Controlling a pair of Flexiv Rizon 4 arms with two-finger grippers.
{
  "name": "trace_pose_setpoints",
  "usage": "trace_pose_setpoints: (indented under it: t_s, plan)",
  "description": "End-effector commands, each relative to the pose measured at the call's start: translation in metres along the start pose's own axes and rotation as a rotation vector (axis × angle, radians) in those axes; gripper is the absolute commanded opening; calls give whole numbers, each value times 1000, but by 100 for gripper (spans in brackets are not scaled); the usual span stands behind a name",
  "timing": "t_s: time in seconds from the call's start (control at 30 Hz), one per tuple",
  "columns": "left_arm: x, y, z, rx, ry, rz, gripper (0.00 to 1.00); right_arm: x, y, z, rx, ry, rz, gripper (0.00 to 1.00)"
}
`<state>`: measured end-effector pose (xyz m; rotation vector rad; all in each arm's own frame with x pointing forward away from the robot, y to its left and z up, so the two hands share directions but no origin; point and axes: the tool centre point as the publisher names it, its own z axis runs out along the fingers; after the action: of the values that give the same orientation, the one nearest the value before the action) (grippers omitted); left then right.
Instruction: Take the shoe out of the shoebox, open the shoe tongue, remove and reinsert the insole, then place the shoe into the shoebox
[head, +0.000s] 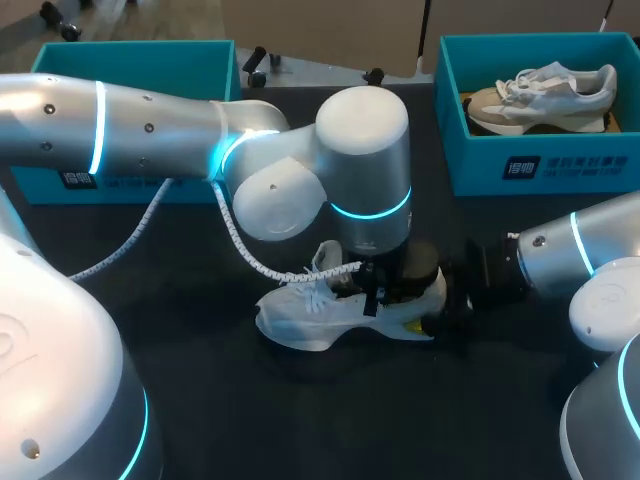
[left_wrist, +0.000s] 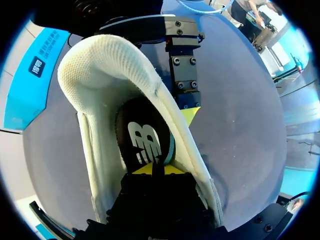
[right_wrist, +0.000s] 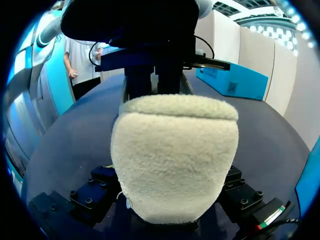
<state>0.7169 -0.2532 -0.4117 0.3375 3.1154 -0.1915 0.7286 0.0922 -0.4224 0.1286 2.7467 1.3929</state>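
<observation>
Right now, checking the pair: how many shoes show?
2: a white shoe on the table at the left hand, a beige shoe in the right shoebox; left shoebox partly hidden.

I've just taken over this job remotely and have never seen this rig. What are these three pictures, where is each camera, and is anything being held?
You are driving two robot arms at a black table. The head view looks down from above and behind: the left arm comes in from the left, the right arm from the right. A white shoe lies mid-table. Two teal boxes stand at the far side: the left box and the right box, which holds a second shoe.

The two round pictures come from cameras on the wrists. The left wrist view looks down into the shoe, where the left gripper reaches in to the dark insole. The right wrist view faces the fuzzy heel, with the right gripper right at it. Whether either gripper is actually clamped cannot be seen.
</observation>
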Motion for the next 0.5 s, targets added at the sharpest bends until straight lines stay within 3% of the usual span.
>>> trace_pose_setpoints:
  t_s: [0.03,0.5]
  plan:
    - [-7,7,38,-3,2,-15,0,-2,-3,0,3,-1,0,0]
    - [-10,12,-9,47,46,-89,0,-2,-3,0,3,-1,0,0]
